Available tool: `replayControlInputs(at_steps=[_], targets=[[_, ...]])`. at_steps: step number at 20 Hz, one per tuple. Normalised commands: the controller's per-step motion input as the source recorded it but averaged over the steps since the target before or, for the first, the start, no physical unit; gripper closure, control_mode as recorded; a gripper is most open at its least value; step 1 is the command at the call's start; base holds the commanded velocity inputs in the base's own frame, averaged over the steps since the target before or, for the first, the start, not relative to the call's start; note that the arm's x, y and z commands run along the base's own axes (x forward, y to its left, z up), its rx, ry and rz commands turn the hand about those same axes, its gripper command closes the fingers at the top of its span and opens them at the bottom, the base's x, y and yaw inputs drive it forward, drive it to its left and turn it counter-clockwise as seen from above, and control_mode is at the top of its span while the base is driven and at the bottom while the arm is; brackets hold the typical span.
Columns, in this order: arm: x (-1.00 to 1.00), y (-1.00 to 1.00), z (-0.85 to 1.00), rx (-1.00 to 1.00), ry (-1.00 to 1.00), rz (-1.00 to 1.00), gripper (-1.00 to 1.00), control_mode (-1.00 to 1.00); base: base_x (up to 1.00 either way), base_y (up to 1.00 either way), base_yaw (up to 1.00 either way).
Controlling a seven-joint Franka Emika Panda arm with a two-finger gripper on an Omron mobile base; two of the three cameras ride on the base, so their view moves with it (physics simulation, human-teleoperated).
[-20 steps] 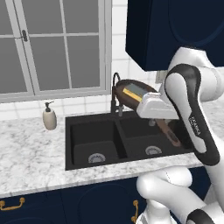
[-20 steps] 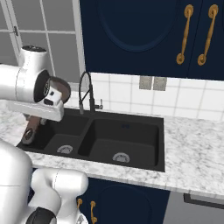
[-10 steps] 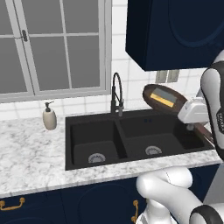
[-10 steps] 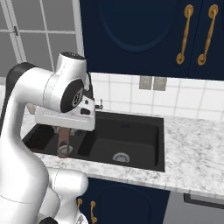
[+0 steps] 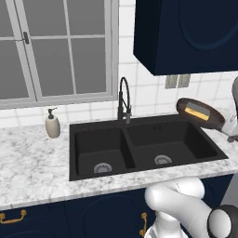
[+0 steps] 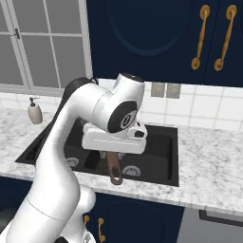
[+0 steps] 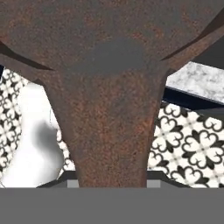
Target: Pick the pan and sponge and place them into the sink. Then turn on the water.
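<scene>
Gripper (image 7: 112, 186) clamps the pan (image 5: 201, 113) by its handle; sponge (image 5: 196, 112) inside; no readable writing.

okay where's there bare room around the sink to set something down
Both basins of the sink are bare down to their drains. The marble counter left of the sink is open, apart from the soap dispenser at the back. The right end is crowded: the gripper holds the pan, with the sponge in it, above there.

One dark reddish-brown round frying pan (image 5: 201, 114), one yellow rectangular sponge (image 5: 197, 113), one matte black double-basin sink (image 5: 144, 145), two round silver drains (image 5: 102, 168), one black curved tap (image 5: 123, 100), one beige soap dispenser bottle (image 5: 52, 124).
</scene>
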Motion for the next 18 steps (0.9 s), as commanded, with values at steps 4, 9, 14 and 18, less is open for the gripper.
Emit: replayControlInputs(at_steps=[4, 9, 14, 18], targets=[[0.37, -0.86, -0.65, 0.00, 0.00, 0.19, 1.00, -1.00, 0.00, 0.00, 0.00], [0.70, -0.52, -0.16, 0.00, 0.00, 0.23, 1.00, -1.00, 0.00, 0.00, 0.00], [0.67, -0.29, -0.22, 0.00, -0.01, 0.22, 1.00, -1.00, 0.00, 0.00, 0.00], [0.52, -0.05, -0.59, 0.00, -0.03, 0.13, 1.00, -1.00, 0.00, 0.00, 0.00]])
